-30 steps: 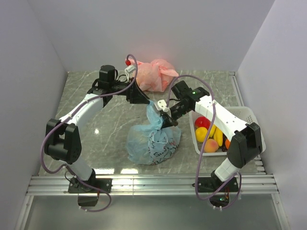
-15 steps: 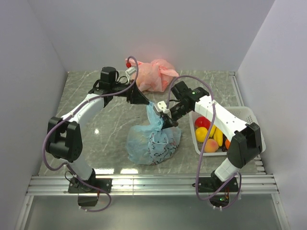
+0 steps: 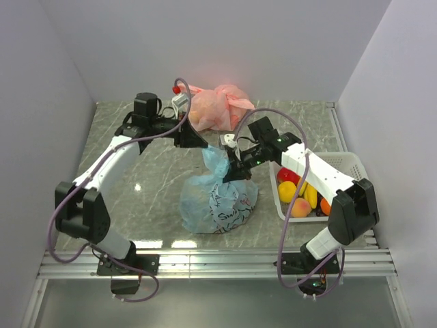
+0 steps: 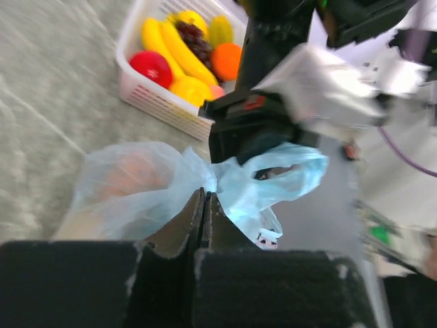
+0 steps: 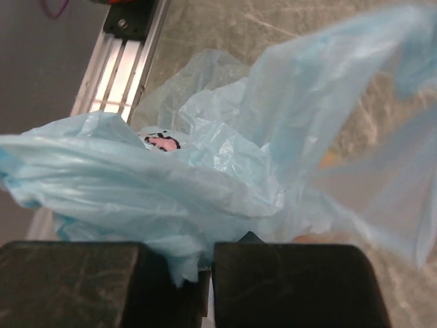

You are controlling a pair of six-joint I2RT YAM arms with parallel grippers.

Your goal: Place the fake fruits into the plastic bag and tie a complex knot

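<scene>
The light-blue plastic bag (image 3: 218,201) sits bulging mid-table, its top gathered into a twisted neck. My left gripper (image 3: 203,143) is shut at that neck, and in the left wrist view its tips (image 4: 205,195) pinch the blue film (image 4: 252,188). My right gripper (image 3: 234,171) is shut on the neck from the other side, with film bunched between its fingers (image 5: 208,270). Orange fruit shows faintly through the bag (image 4: 130,174). More fake fruits (image 3: 300,195) lie in the basket: red, yellow, orange and dark purple (image 4: 181,48).
The white basket (image 3: 341,158) stands at the right, close beside my right arm. A knotted pink-orange bag (image 3: 218,106) lies at the back, just behind my left gripper. Walls close in the table on three sides, and a metal rail runs along the near edge.
My left gripper has shut on the bag's neck and its arm has swung slightly left and back. The right gripper has turned a little, still holding the bag.
</scene>
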